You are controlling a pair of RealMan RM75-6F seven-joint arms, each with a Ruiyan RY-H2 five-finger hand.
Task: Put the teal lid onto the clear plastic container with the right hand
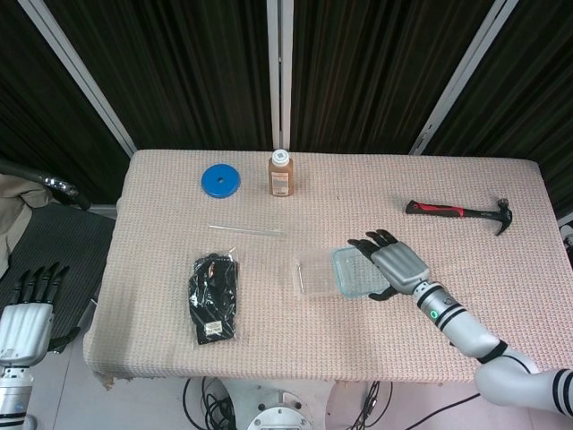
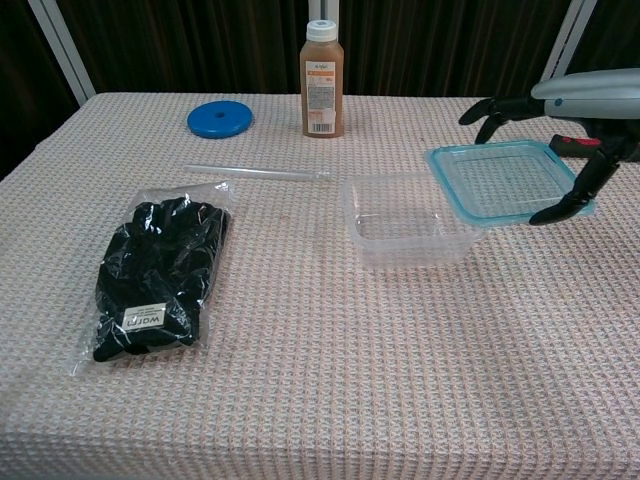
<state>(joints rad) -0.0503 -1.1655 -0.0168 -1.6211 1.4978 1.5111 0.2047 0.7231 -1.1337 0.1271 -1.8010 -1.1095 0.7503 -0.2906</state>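
My right hand holds the teal lid above the table, fingers on its far edge and thumb on its near edge. The lid hangs roughly level, its left part over the right side of the clear plastic container. The container sits open and empty at the table's middle. My left hand hangs open off the table at the lower left of the head view, holding nothing.
A bagged pair of black gloves lies at the left. A clear straw, a blue disc and a brown bottle stand behind the container. A red-handled hammer lies at the far right.
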